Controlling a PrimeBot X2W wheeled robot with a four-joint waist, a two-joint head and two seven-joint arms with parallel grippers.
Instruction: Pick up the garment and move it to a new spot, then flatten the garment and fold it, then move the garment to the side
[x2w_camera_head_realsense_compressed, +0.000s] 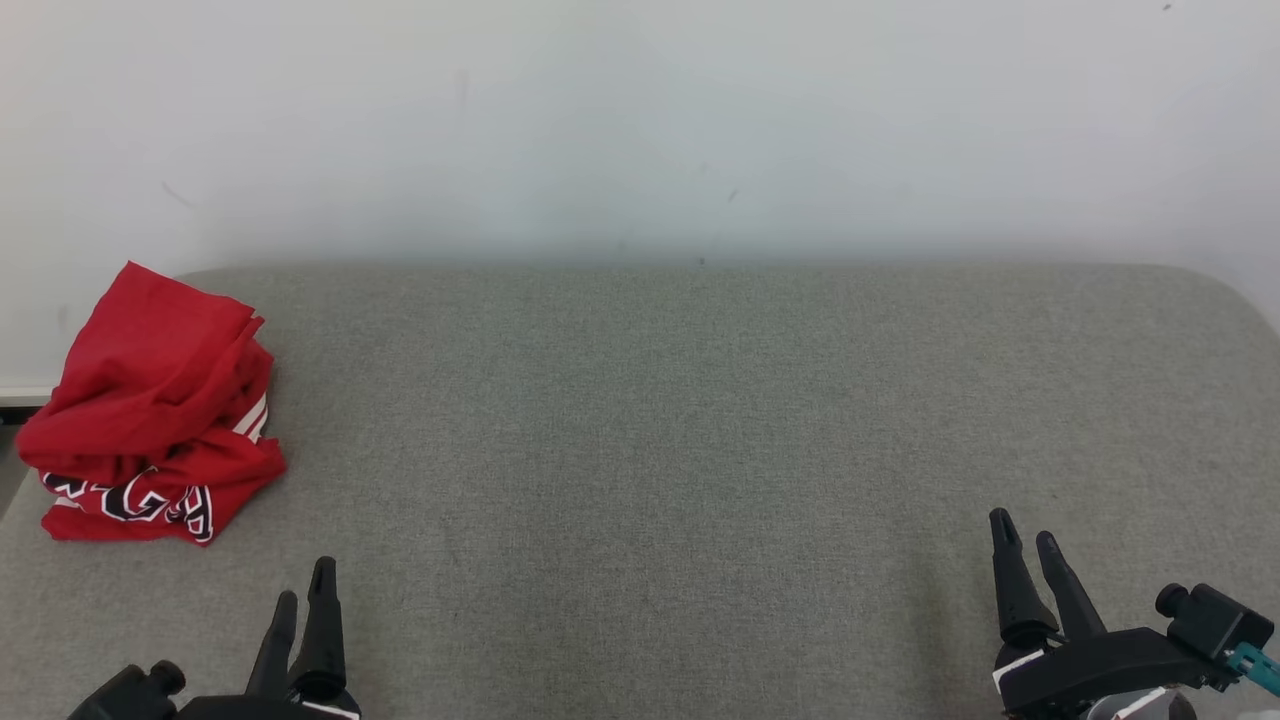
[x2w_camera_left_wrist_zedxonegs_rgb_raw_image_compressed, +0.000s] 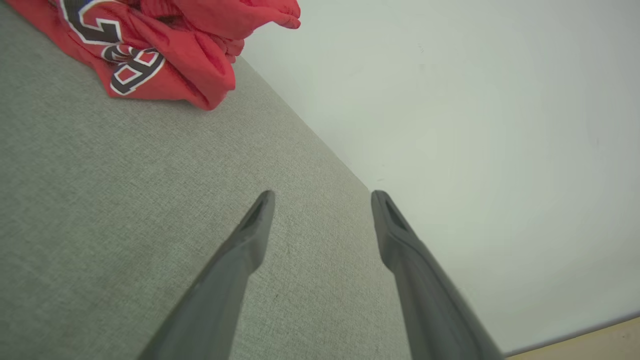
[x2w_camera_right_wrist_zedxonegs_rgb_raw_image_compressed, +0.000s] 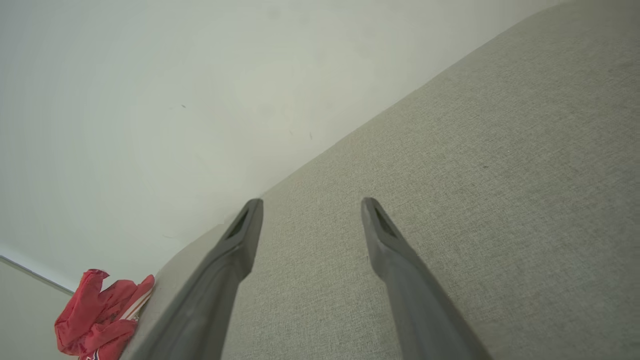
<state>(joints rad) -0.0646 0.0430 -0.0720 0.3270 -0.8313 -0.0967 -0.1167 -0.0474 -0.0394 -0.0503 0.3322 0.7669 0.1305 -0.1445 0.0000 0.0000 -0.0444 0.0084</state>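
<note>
Red garment (x2w_camera_head_realsense_compressed: 150, 410), crumpled in a heap at the far left of the grey pad (x2w_camera_head_realsense_compressed: 700, 450), close to the back edge by the white wall (x2w_camera_head_realsense_compressed: 640, 120). Not flat, not folded, not held by anything. White stripes on one fold. Big black letters with white edges along the bottom of the heap, bent over by the folds and too broken up to read as a word.

Left gripper (x2w_camera_head_realsense_compressed: 305, 585) low at the near left, near the garment but not touching it. Fingers pointing up toward the wall, leaning a little to the right. Spread apart, with nothing between them. Same in the left wrist view: gripper (x2w_camera_left_wrist_zedxonegs_rgb_raw_image_compressed: 322, 196) with bare pad and wall in the gap, garment (x2w_camera_left_wrist_zedxonegs_rgb_raw_image_compressed: 165, 45) off in the top left corner.

Right gripper (x2w_camera_head_realsense_compressed: 1023, 530) low at the near right, well apart from the garment, across the whole pad. Fingers pointing up, leaning a little to the left. Spread apart and empty too. In the right wrist view, gripper (x2w_camera_right_wrist_zedxonegs_rgb_raw_image_compressed: 311, 202) over bare pad, garment (x2w_camera_right_wrist_zedxonegs_rgb_raw_image_compressed: 100, 320) small in the bottom left corner.
</note>
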